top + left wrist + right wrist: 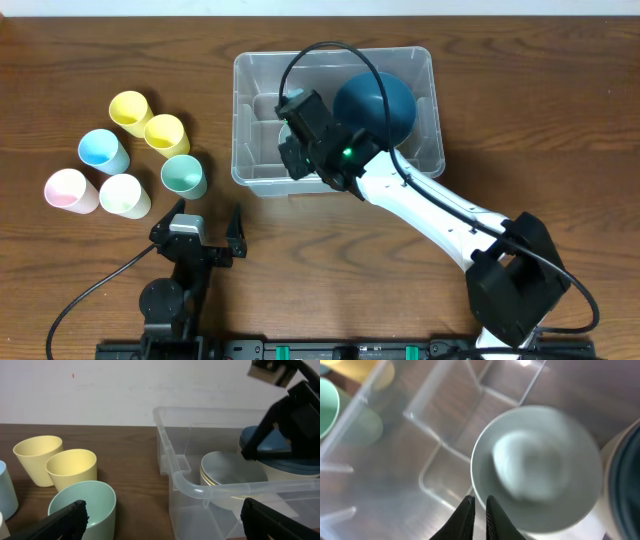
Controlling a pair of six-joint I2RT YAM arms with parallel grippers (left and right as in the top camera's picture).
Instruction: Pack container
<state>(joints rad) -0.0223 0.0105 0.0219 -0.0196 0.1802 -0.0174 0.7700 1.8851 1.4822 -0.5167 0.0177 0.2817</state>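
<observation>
**Right gripper** (479, 510): black fingers.

**Pale bowl** (540, 470), just ahead of those fingers: plain greyish white, no pattern.

**Dark bowl** (385, 105), beside the right gripper on its right: uniform deep teal-blue.

**Container** (240, 120), around the right gripper: colourless, transparent.

**Right arm** (440, 215): white links, black joints. One green light (347, 153) glows behind the gripper.

**Left gripper** (207, 222): black.

**Cups**, ahead of the left gripper and to its left, all plain:
- far yellow cup (130, 110)
- near yellow cup (166, 133)
- light blue cup (103, 150)
- mint green cup (183, 175)
- pink cup (70, 190)
- cream-white cup (124, 195)

**Table** (80, 50): dark brown, wood-grain pattern.
</observation>
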